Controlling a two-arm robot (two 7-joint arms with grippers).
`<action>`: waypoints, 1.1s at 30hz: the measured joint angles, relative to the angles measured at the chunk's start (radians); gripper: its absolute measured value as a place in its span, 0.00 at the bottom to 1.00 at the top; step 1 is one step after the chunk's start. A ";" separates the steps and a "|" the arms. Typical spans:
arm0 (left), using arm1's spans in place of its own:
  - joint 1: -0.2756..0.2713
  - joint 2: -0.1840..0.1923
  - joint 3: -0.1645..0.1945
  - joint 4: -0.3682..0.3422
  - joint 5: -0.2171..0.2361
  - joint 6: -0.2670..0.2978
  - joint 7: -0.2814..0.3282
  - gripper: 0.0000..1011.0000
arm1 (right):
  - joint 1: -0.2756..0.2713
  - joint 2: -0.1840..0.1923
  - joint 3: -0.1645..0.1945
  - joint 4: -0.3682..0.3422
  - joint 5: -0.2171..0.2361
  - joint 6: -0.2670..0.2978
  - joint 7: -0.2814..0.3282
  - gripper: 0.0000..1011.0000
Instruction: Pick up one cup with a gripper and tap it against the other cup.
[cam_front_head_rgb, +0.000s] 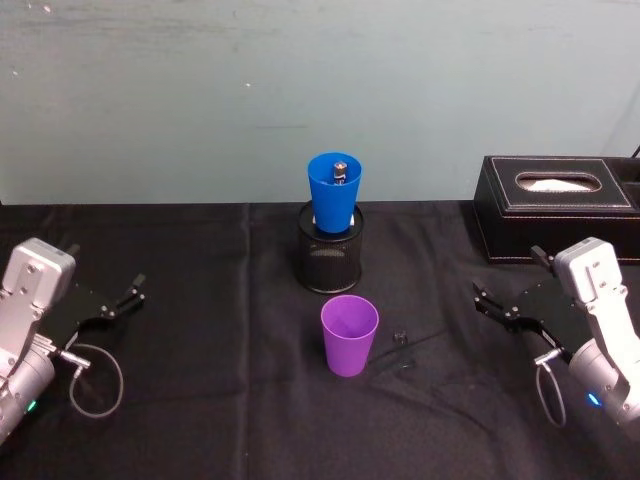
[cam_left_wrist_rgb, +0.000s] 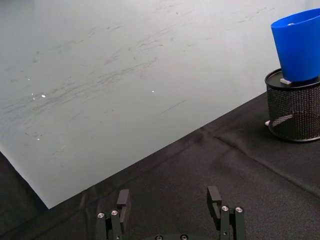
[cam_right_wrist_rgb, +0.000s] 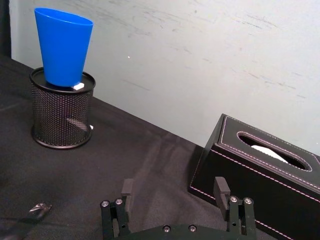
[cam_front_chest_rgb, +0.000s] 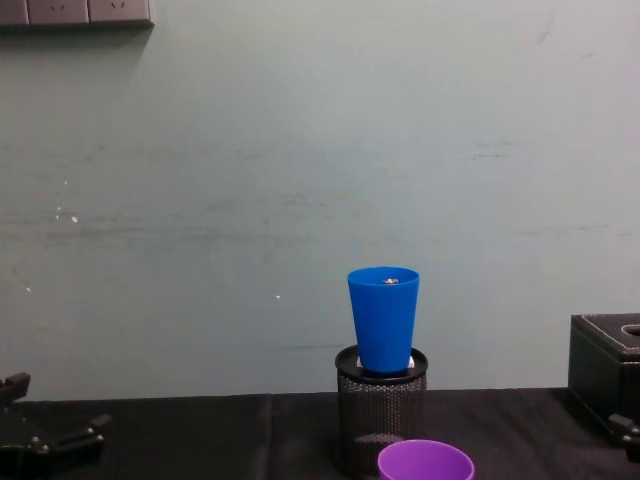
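— Closest in: left gripper (cam_front_head_rgb: 137, 288), parked low over black cloth (cam_front_head_rgb: 200, 400), spread wide, clutching nothing.
— And opposite?
— Right gripper (cam_front_head_rgb: 480, 300), likewise spread wide and empty, parked just short of a black tissue box (cam_front_head_rgb: 555, 205).
— Where to find the purple cup (cam_front_head_rgb: 349, 335)?
— Upright on the cloth between both grippers, well apart from each, mouth up, untouched.
— And the blue cup (cam_front_head_rgb: 334, 192)?
— Farther ahead of the grippers than the purple one, standing upright on top of a black mesh pen holder (cam_front_head_rgb: 330, 260). Seen from either wrist camera, well beyond the open jaws.
— Touching the purple cup?
— No; apart, though near.
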 joint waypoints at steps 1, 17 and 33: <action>0.000 0.000 0.000 0.000 0.000 0.000 0.000 0.99 | 0.000 0.000 0.000 0.000 0.000 0.000 0.000 0.99; 0.000 0.000 0.000 0.000 0.000 0.000 0.000 0.99 | -0.004 0.011 0.021 -0.023 0.013 -0.028 0.033 0.99; 0.000 0.000 0.000 0.000 0.000 0.000 0.000 0.99 | -0.149 0.072 0.054 -0.149 0.178 -0.153 0.303 0.99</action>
